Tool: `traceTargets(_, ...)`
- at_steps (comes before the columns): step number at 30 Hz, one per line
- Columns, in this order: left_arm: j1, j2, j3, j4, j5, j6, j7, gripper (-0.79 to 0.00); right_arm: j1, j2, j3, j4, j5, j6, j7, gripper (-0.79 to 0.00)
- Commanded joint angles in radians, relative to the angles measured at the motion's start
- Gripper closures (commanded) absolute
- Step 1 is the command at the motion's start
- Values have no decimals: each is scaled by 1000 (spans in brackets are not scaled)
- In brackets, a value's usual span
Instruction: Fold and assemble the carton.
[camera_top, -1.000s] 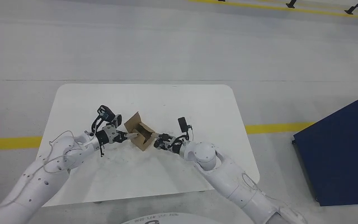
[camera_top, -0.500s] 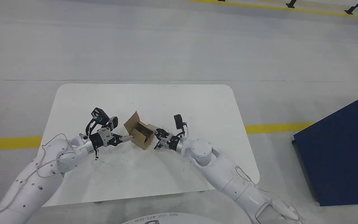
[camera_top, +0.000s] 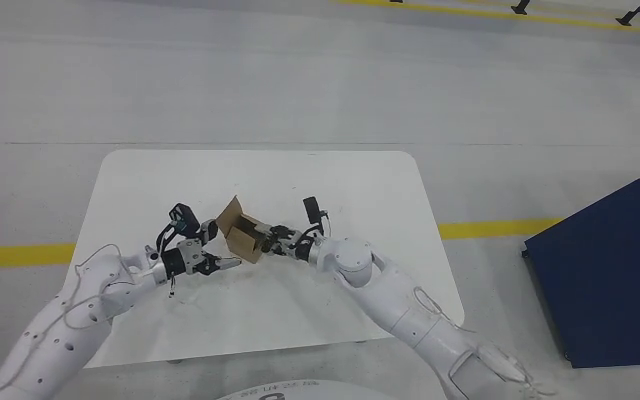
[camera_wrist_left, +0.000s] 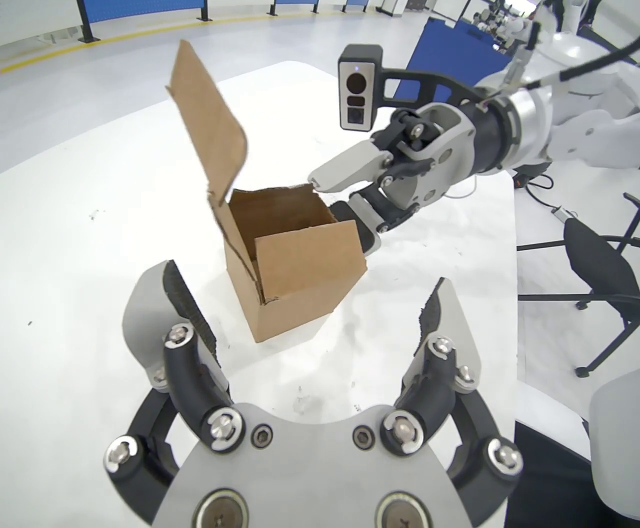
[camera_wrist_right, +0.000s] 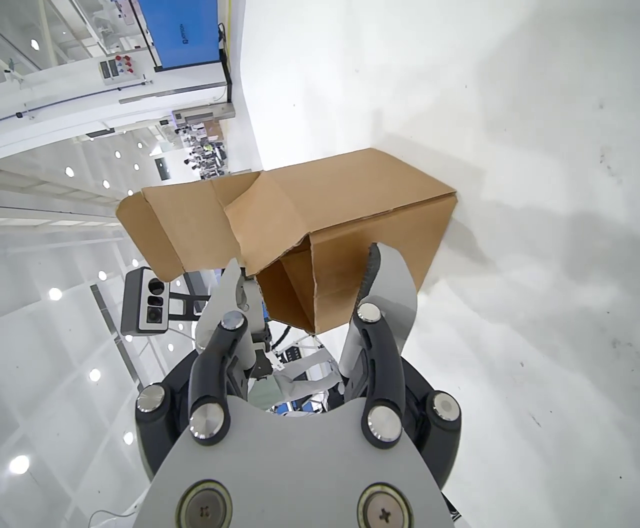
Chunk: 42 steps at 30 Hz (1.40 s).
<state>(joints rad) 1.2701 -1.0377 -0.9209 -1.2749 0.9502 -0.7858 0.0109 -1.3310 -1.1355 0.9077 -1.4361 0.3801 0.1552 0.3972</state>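
The carton (camera_top: 243, 234), brown cardboard with its mouth open upward, stands on the white table (camera_top: 350, 190) a little left of the middle, between the two grippers. One long flap (camera_wrist_left: 210, 115) rises from its left wall and leans outward; a shorter flap is folded across the near side. The right gripper (camera_top: 272, 239) meets the carton from the right. Its fingers are parted to a middling gap and straddle the carton's right-hand corner, one fingertip (camera_wrist_left: 316, 181) touching the top rim of the far wall and the other lying against the outside of the right wall. Whether they press on the cardboard cannot be told. The left gripper (camera_top: 227, 260) sits near and to the left of the carton, just beside it but apart from it, its fingers spread wide and holding nothing. The tabletop shows small dark scuffs and specks. Around the table is a pale grey floor crossed by a yellow line (camera_top: 500, 228). A dark blue panel (camera_top: 600, 270) stands off to the right, and a black chair (camera_wrist_left: 600, 260) beyond the table's right edge.
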Motion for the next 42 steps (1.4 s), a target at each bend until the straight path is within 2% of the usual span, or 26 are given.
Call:
traceTargets(1,9,4,-12,-9,-1,-11,-1,-785,-3,1,12,-5,-3,-1,-1,-533)
traceTargets(8,51,21,-68,-35,-72,-69,-26,-785,-11,8,52,-30,-16,17,17,-536)
traceTargets(12,78,35,-105,-55,-149,-115,-82,-785,-3,8,61,-37,-28,38,34,-551)
traceTargets(19,117,54,-142,-120,-218,-159,-173,-785,14,4,58,-44,-51,67,49,-517)
traceTargets(22,119,59,-198,-148,-106,-74,-95,-785,12,3,58,-43,-54,68,51,-517)
traceTargets(25,125,57,-215,-172,51,2,21,-785,2,2,61,-44,-61,68,43,-511)
traceTargets(27,113,52,-202,-163,94,19,68,-785,-8,2,64,-47,-63,66,37,-496)
traceTargets(30,69,39,-173,-121,32,-12,73,-785,-30,3,72,-53,-63,61,20,-493)
traceTargets(33,15,26,-149,-40,-160,-53,-6,-785,-57,4,83,-64,-62,54,2,-499)
traceTargets(37,-87,0,-103,55,-437,48,-199,-785,-85,7,99,-74,-56,46,-5,-456)
traceTargets(42,-186,-31,-22,134,-583,118,-419,-785,-109,7,109,-88,-63,41,-19,-419)
